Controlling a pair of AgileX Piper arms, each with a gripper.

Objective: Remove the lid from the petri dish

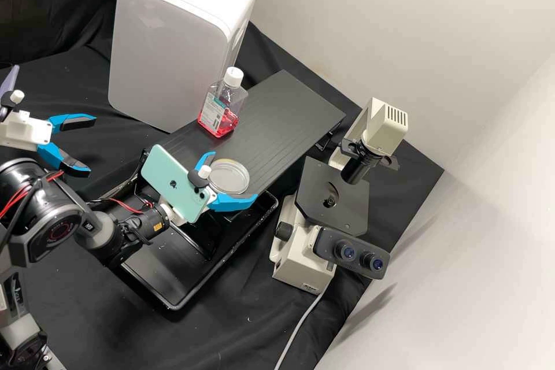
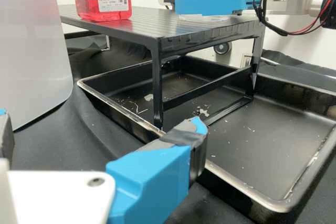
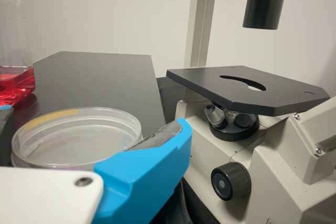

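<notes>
Atop the near end of the raised black platform: petri dish, lid on, lying flat between the spread fingers of the right gripper, one blue finger close beside the rim on either side, pinching nothing yet. Round, so no long axis to line up with; likely calls only for closing across the lid's edge, high enough to spare the base, then lifting. Left gripper also spread and empty, well apart beside the platform, far the less handy.

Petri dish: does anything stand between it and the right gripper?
Nothing visible does. The open right gripper straddles the petri dish on the black platform; the flask stands farther back on it.
</notes>
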